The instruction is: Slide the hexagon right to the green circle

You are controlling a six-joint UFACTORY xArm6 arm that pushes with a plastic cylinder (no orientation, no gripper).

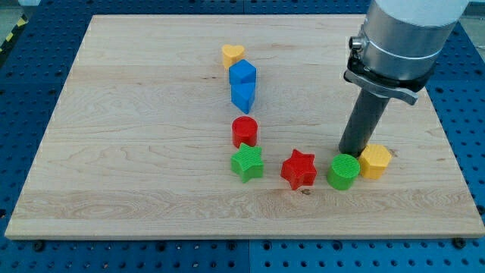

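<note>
Tip: my tip (353,154), the lower end of the straight dark rod, comes down just above and between the green circle and the yellow hexagon; its very end is partly hidden behind the two blocks, so contact with either cannot be told.
Hand: the arm carries no hand, only the rod, so there is nothing to be wide, narrow or holding.
Yellow hexagon block: (375,161) sits at the view's right on the pale wooden tabletop (136,152), immediately right of the green circle, the two touching or nearly so.
Green circle block: a ribbed green cylinder (343,171), lower right, just left of the hexagon.
Red star block: (298,168) near the green circle, to its left, apart from it.
Green star block: (248,163) left of the red star, directly below the red circle.
Red circle block: (245,131) just above the green star, close to it.
Blue blocks: two angular blue pieces (243,83) stacked along the view's vertical, above the red circle; exact shapes unclear.
Yellow heart block: (233,54) near the view's top, just above the blue pieces.
</note>
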